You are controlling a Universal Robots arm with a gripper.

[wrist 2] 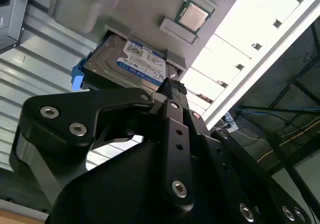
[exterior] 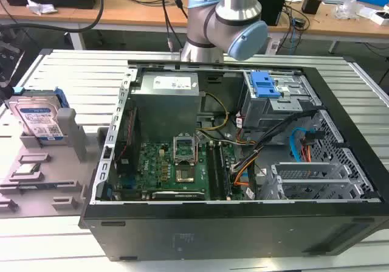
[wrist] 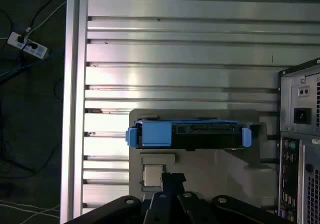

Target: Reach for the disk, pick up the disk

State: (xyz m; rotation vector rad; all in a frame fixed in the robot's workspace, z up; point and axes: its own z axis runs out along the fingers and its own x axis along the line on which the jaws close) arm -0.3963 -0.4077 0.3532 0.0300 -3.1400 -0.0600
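A ribbed aluminium table (exterior: pixel 42 235) fills the near ground, its long grooved slats bright and reflective. On it lies an open black case (exterior: pixel 213 229), a boxy steel shell with a green board (exterior: pixel 158 168), bundled cables and a blue latch (exterior: pixel 264 86) inside.

Toward the exterior view's left of the case, a matte grey plastic holder (exterior: pixel 72 135) sits on the slats. The disk (exterior: pixel 37 118) stands propped in it, tilted, a flat silver rectangle with a blue-and-white label and blue plastic rails. A small square silver chip (exterior: pixel 25 170) lies in a recess nearer the front.

In both wrist views the black gripper (wrist: pixel 172 179) hangs over the holder, close to the disk (wrist: pixel 190 134). Its jaws are pressed together with nothing between them.

Beyond the case rises the grey arm (exterior: pixel 228 22) with pale blue caps. Behind it runs a wooden bench (exterior: pixel 140 13) strewn with cables. A dark floor with a white power strip (wrist: pixel 25 42) lies past the table edge.
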